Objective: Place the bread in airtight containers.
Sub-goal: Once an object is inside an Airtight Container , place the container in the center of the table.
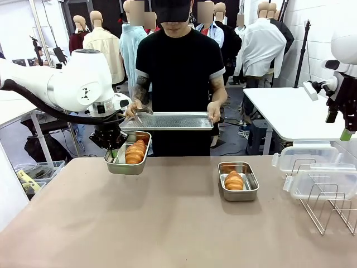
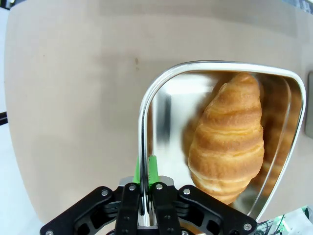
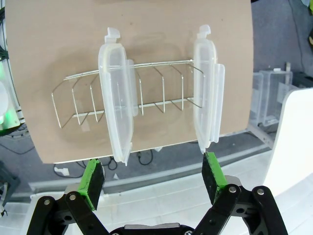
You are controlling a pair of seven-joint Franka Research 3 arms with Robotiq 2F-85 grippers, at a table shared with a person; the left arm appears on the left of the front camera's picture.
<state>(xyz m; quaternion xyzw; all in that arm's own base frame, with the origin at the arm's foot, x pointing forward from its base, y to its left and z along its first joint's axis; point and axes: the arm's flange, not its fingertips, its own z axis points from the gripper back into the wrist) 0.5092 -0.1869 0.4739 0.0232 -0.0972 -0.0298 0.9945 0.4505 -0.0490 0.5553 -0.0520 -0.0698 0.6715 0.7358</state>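
Steel is what my left gripper [image 2: 146, 171] has hold of: its jaws are clamped together on the near wall of one airtight container [image 2: 144, 107], one green pad inside the pan and the other outside. This container hangs over the far left edge of the table [image 1: 178, 234], tilted a little, its base clear of the surface. One bread roll [image 2: 230, 137] lies inside, along the wall opposite my grip. A second container [image 1: 239, 196] rests flat on the table right of the middle, with its own roll [image 1: 234, 180] in it. Neither pan has a lid on. Across the table the person holds a perforated tray [image 1: 167, 120] by both ends. My right gripper [image 3: 154, 169] stands wide apart with nothing in it, above two clear lids [image 3: 117, 103] standing on edge in a wire rack [image 3: 156, 104] at the right edge of the table. I judge the pan stiff but smooth and slippery, and pinched at one wall it hangs off-centre, so the roll could slide if I tip it further. The roll itself looks light and soft with a glossy crust that would dent, so I would carry it by its pan. The lids look thin and springy; I would take one by its upper long edge, near the tab.
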